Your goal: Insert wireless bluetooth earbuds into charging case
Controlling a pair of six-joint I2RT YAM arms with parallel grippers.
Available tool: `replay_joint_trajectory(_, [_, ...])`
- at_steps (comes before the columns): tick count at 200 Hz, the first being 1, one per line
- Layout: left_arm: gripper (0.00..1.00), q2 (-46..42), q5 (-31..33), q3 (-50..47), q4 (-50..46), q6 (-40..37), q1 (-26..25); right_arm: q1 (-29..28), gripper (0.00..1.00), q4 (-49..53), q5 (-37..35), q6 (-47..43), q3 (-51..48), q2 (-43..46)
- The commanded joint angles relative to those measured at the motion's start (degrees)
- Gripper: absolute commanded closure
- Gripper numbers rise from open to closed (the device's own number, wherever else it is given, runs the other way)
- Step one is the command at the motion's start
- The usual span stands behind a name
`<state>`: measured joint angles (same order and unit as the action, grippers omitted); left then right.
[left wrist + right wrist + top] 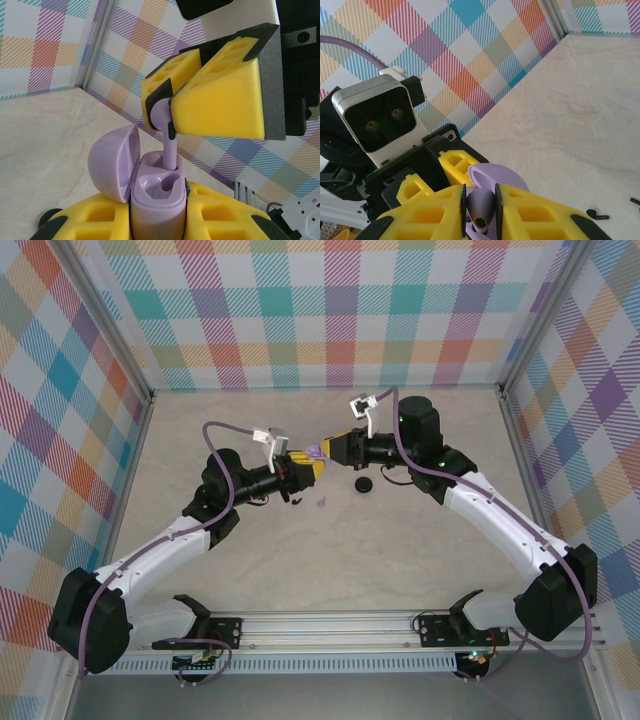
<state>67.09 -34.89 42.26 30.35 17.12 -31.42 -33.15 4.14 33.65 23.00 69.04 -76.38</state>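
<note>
My left gripper (158, 220) is shut on an open pale lilac charging case (156, 207), held upright with its lid (112, 161) swung back to the left. My right gripper (170, 102) is shut on a lilac earbud (169, 145) above the case. The earbud's stem reaches down into the far slot, and the near slot (159, 188) is bare. In the right wrist view the earbud's head (482, 206) sits pinched between the yellow fingers (530, 215), over the case lid (500, 176). From above, both grippers (300, 468) (326, 449) meet mid-table at the case (312, 452).
A second lilac earbud (322, 502) lies on the table just below the grippers. A round black case (364, 485) sits to its right. Two small black earbuds (597, 216) (635, 201) lie on the marble top. Plaid walls enclose the table on three sides.
</note>
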Motion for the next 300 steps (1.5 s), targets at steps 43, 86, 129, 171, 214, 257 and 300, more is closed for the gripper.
replay_joint_trajectory(43, [0.82,-1.52,1.59,1.95,1.96,-0.15,-0.75,-0.78,0.76,0.25,0.87,-2.06,0.84,-0.44])
replay_joint_trajectory(86, [0.82,-1.68,2.29,1.89,2.21,-0.16,-0.74,-0.86,0.76,1.5,-0.07,-2.79,0.57,-0.29])
replay_joint_trajectory(129, [0.82,-1.73,0.86,2.19,2.02,-0.21,-0.73,-0.91,0.75,2.77,-0.56,-3.5,0.8,-0.29])
replay_joint_trajectory(171, [0.82,-1.86,0.28,2.21,1.19,-0.45,-0.73,-0.89,0.66,3.4,-1.3,-3.78,0.93,0.35])
replay_joint_trajectory(214, [0.82,-2.12,0.0,2.8,-2.87,-2.3,-0.75,-0.87,0.52,4.55,-3.72,-4.27,0.84,1.55])
replay_joint_trajectory(257, [0.82,-2.99,1.38,3.9,-10.21,-5.7,-0.76,-0.87,0.45,7.82,-14.77,-4.24,0.14,4.0])
replay_joint_trajectory(300, [0.82,-5.95,3.61,3.52,-14.77,-8.82,-0.76,-0.57,0.43,17.1,-30.91,-2.23,2.37,2.12])
